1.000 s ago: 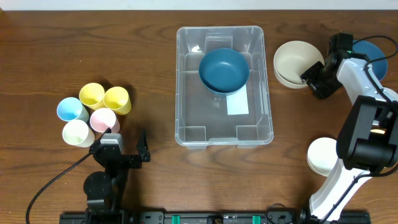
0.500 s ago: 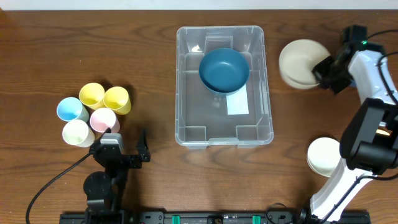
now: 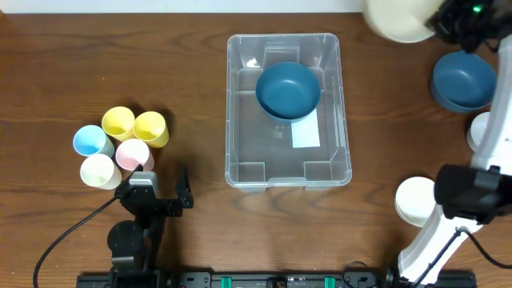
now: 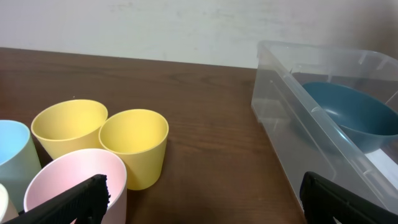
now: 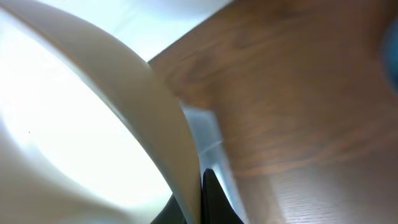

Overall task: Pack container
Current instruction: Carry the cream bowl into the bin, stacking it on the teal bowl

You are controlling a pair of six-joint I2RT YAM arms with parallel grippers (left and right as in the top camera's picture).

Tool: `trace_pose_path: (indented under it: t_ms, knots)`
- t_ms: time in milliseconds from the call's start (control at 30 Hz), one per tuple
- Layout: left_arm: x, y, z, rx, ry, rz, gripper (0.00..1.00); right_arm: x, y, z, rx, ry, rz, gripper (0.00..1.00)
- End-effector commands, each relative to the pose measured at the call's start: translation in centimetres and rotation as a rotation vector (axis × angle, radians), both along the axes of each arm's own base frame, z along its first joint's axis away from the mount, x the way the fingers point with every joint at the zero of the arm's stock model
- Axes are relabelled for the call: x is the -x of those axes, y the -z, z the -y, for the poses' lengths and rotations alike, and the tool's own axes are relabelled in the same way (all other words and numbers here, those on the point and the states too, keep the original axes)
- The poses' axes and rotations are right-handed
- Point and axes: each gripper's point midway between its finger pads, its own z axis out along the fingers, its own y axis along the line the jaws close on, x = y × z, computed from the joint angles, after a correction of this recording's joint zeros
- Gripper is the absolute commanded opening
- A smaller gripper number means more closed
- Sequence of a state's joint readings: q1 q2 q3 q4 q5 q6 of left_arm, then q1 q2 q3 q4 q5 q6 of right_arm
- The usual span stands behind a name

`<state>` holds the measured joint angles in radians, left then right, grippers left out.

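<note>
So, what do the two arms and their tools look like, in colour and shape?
The left arm is black all over, with a grey block at its wrist and a black cable curving away beside it. The left tool has two black fingers. The right arm has white rounded links and black joints; a small green light shows by the right tool, also black.

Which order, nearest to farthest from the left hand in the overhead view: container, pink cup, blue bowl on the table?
1. pink cup, just ahead of the left hand
2. container, centre
3. blue bowl on the table, far right
</note>
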<state>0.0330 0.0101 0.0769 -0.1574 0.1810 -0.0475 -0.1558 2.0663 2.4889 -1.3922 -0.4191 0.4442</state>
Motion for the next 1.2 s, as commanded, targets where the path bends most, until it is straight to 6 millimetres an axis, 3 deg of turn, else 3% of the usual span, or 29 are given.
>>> trace_pose_path:
  t_ms: [0, 267, 367, 600, 1000, 1167]
  knots:
    - [0.0, 1.3, 0.0, -0.011, 0.005, -0.029, 0.98, 1.2, 0.5, -7.0, 0.083, -0.255, 0.013, 0.01]
    - [0.0, 1.3, 0.0, -0.011, 0.005, -0.029, 0.98, 1.5, 6.7, -14.3, 0.203, -0.325, -0.092, 0.01]
    - [0.0, 1.3, 0.0, -0.011, 0.005, -0.028, 0.98, 1.4, 8.7, -15.7, 0.197, -0.339, -0.111, 0.01]
    - [0.0, 1.3, 0.0, -0.011, 0.005, -0.028, 0.98, 1.1, 13.1, -16.0, 0.192, -0.332, -0.158, 0.01]
    - [0.0, 1.3, 0.0, -0.011, 0.005, -0.029, 0.98, 1.3, 18.8, -16.7, 0.190, -0.353, -0.182, 0.03]
    - [0.0, 1.3, 0.0, -0.011, 0.005, -0.028, 0.98, 1.2, 20.0, -16.7, 0.190, -0.353, -0.180, 0.16]
